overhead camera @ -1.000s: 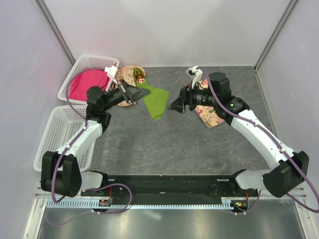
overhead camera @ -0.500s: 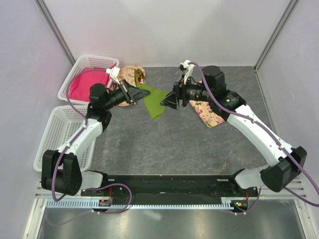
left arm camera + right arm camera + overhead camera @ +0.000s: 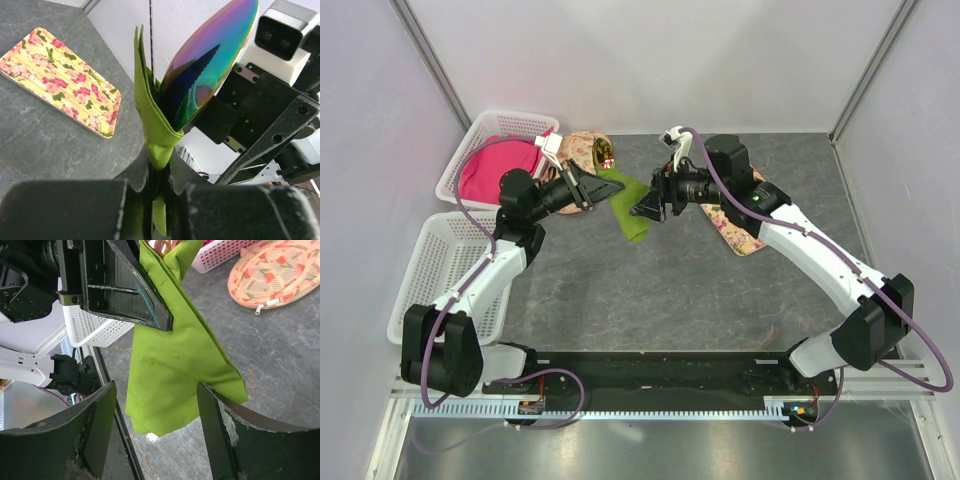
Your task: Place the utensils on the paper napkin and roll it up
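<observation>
— Where's the paper napkin (image 3: 629,207) on my feed?
— It's off the table, folded and pinched in the left gripper (image 3: 159,172). Lime green and creased, it hangs slantwise with its lower edge free.
— And the utensils?
— I see one, the shiny-ended utensil (image 3: 215,55). Its rounded end runs gold to green and purple and stands in the napkin's fold, touching the paper. The rest is hidden. I can't make out the dark-blue one.

The paper napkin (image 3: 149,117) is thin, matt lime-green paper with soft creases. In its fold, the spoon bowl (image 3: 217,55) is mirror-glossy metal with a rainbow sheen. Right of the napkin, the floral mat (image 3: 62,80) looks smooth and printed, lying on a matt, slate-like grey tabletop (image 3: 30,150).
</observation>
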